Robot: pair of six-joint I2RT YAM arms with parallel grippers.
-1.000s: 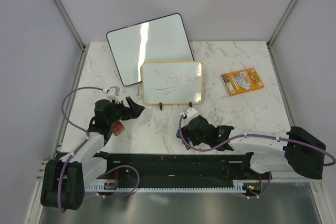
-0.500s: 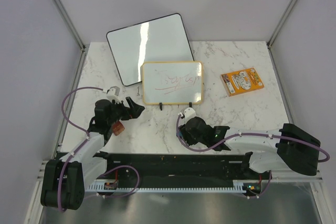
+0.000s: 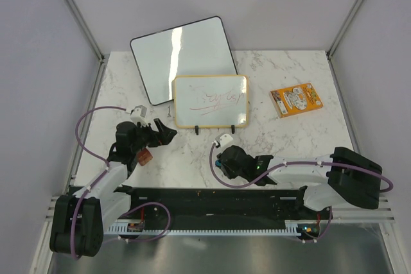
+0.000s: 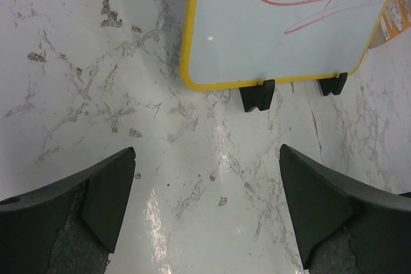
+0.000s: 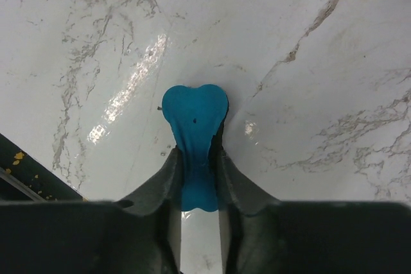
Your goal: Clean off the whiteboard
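- Whiteboard point(image 3: 210, 101) stands mid-table on its black feet, just in front of the black-framed board point(image 3: 182, 56). Red scribbles point(image 3: 218, 98) are on its face, so no wiping is done yet.
- Right gripper point(image 5: 194, 158) is pinched tight on a blue pad point(image 5: 194, 110), low over the table, short of the board.
- Left gripper point(image 4: 209, 171) is wide open and empty, facing the board's lower edge.
- Left to do: bring the pad up and wipe.

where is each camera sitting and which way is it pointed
Top external: above and behind the arms, looking down on the marble table; both arms show whole.
Left wrist: on the left arm, low, facing the whiteboard; the open left gripper frames the view.
Right wrist: on the right arm, facing down at marble; the right gripper pinches a blue piece.
Shared: top and left wrist both show the whiteboard's red scribbles.
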